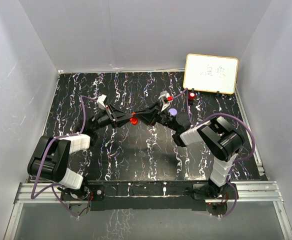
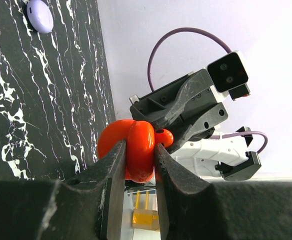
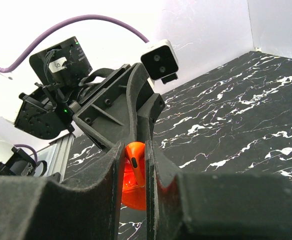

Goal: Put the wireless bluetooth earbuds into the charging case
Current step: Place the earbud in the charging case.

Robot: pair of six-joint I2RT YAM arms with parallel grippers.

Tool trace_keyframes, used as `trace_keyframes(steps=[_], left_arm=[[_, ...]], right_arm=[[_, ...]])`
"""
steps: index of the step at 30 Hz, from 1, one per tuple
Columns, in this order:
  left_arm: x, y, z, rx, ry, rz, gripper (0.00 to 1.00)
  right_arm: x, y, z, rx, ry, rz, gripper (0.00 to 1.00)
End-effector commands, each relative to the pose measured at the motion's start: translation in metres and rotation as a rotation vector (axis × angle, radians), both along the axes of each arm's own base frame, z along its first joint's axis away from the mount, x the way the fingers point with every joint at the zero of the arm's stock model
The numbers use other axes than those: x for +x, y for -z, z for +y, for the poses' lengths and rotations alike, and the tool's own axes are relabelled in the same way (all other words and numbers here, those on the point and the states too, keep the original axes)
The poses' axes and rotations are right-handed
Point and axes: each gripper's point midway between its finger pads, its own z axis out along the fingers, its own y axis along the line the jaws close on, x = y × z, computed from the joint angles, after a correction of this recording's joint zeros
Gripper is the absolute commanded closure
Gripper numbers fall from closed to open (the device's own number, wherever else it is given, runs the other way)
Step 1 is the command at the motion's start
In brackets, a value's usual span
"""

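Observation:
In the left wrist view my left gripper (image 2: pixel 139 150) is shut on the red charging case (image 2: pixel 136 150), holding it above the table with its lid swung open to the left. My right gripper (image 3: pixel 134 150) is shut on a red earbud (image 3: pixel 135 156), stem down, right at the case (image 3: pixel 133 192). From the left wrist view that earbud (image 2: pixel 164 136) shows at the case's right edge. From above, both grippers (image 1: pixel 127 119) (image 1: pixel 142 117) meet nose to nose at the red case (image 1: pixel 134 120) over the table's middle.
A pale purple round case (image 1: pixel 172 112) lies on the black marbled table (image 1: pixel 136 155) just behind the right arm, also in the left wrist view (image 2: pixel 39 15). A white board (image 1: pixel 211 73) stands at the back right, with a small red piece (image 1: pixel 191 94) at its foot.

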Motion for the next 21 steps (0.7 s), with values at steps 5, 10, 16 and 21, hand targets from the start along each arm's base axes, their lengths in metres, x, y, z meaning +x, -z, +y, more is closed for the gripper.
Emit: trace_keyframes(steps=[5,10,16,21], left_arm=[[0.002,-0.005,-0.002,-0.045,-0.002,-0.019,1.00],[0.005,-0.011,-0.002,-0.053,-0.014,-0.029,1.00],[0.006,-0.014,-0.002,-0.053,-0.023,-0.021,1.00],[0.005,-0.015,-0.001,-0.061,-0.026,-0.014,1.00]], right_arm=[[-0.020,-0.080,-0.019,0.207,0.036,-0.335,1.00],[-0.020,-0.077,-0.019,0.192,0.044,-0.357,1.00],[-0.019,-0.077,-0.019,0.181,0.060,-0.387,1.00],[-0.018,-0.082,-0.019,0.190,0.064,-0.397,1.00]])
